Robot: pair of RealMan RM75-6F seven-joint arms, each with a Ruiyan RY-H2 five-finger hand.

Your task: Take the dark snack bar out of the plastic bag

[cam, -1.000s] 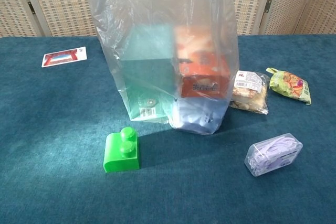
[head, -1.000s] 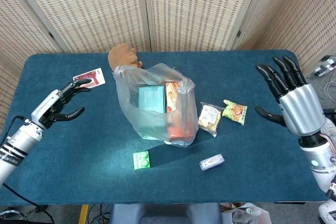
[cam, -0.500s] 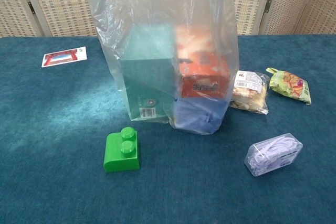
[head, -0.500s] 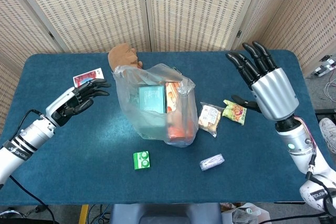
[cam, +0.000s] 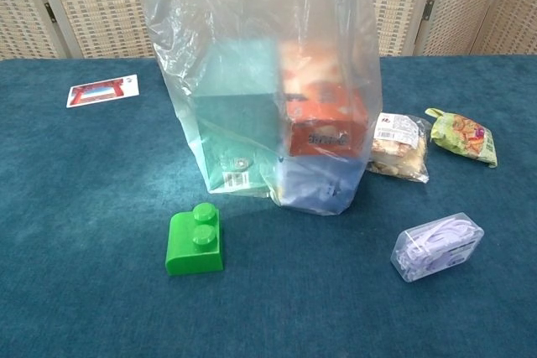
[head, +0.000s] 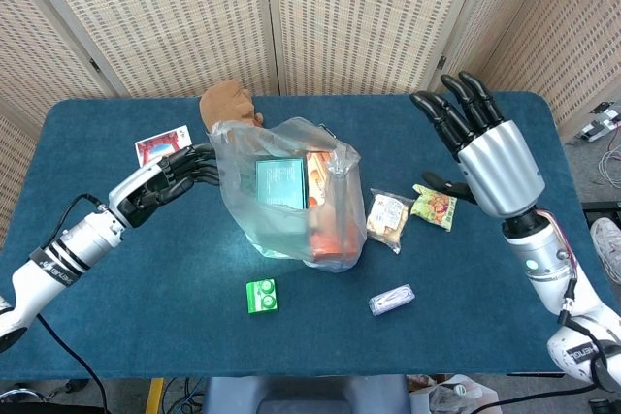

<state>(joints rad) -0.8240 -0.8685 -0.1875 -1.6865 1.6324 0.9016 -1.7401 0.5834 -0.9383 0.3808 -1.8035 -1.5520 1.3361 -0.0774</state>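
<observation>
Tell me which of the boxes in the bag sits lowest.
The blue one, at the bag's bottom, beneath the orange box and beside the teal box.

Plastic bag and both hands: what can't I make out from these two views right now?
- Dark snack bar: not identifiable in either view; the plastic bag film blurs its contents, a teal box and an orange pack.
- Left hand: head view, fingertips at the bag's edge; contact unclear.
- Both hands: outside the chest view.
- Right hand: open, above the table.
</observation>
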